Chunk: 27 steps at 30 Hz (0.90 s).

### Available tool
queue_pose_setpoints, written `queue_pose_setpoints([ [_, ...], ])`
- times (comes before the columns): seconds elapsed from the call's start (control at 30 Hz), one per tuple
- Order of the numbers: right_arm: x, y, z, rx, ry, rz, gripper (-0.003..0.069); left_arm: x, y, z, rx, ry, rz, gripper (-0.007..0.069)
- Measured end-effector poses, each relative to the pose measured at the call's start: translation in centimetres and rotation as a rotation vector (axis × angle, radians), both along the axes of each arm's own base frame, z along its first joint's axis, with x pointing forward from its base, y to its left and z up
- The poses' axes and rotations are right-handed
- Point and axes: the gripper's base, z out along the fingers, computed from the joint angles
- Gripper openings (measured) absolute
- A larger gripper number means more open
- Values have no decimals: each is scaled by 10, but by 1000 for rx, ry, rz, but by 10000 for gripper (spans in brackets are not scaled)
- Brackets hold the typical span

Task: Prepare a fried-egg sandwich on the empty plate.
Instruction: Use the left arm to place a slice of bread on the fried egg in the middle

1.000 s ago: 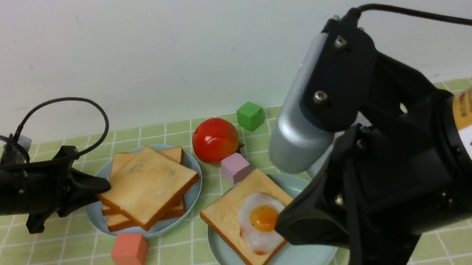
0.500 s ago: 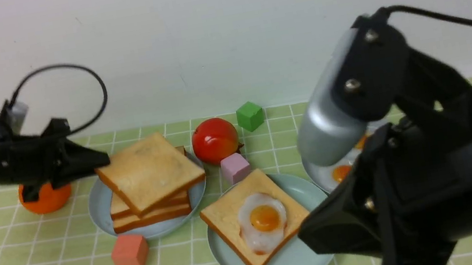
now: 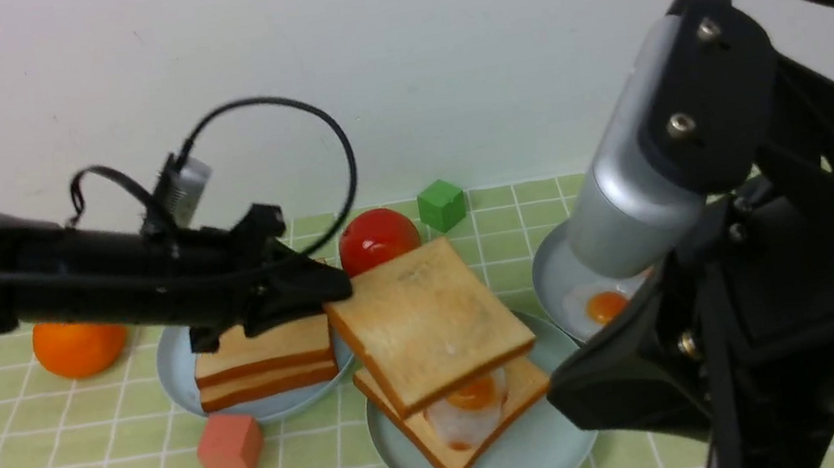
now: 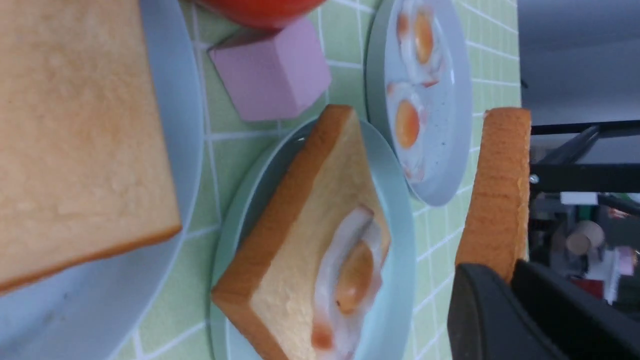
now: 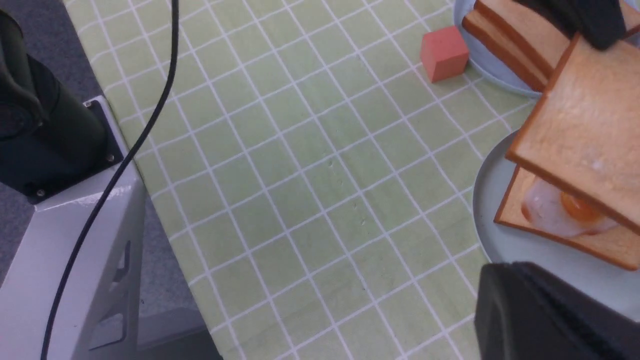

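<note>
toast point(image 3: 431, 318) btw left gripper point(image 3: 337, 290) jaws

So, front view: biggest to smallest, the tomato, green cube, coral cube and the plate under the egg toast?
The plate is clearly largest.
Then the tomato.
Last, the coral cube and green cube: the coral one looks bigger, but it sits nearer the camera, so they may match.

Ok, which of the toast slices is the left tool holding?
The raised slice, pinched at its corner by the left tool, above the fried egg. A stacked pair lies on the blue plate; the bottom slice lies under the egg.
</note>
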Motion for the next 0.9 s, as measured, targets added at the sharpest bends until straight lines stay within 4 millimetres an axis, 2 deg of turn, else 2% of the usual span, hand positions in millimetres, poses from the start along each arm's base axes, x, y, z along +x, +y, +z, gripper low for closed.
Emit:
queue_pose_setpoints([
  [0.2, 0, 0, 0, -3, -7, -1, 5, -5, -6, -18, 52, -21, 74, 59],
  [0.47, 3, -1, 1, -12, -42, -8, 10, -9, -29, -46, 110, 8, 65, 57],
  [0.57, 3, -1, 0, -15, -45, -10, 15, -8, -28, -49, 141, 3, 73, 71],
  [0.67, 3, -1, 0, -17, -46, -11, 18, -8, -27, -49, 156, -4, 77, 113],
  [0.9, 4, -1, 1, -11, -39, -24, 31, -10, -29, -48, 137, 9, 61, 376],
])
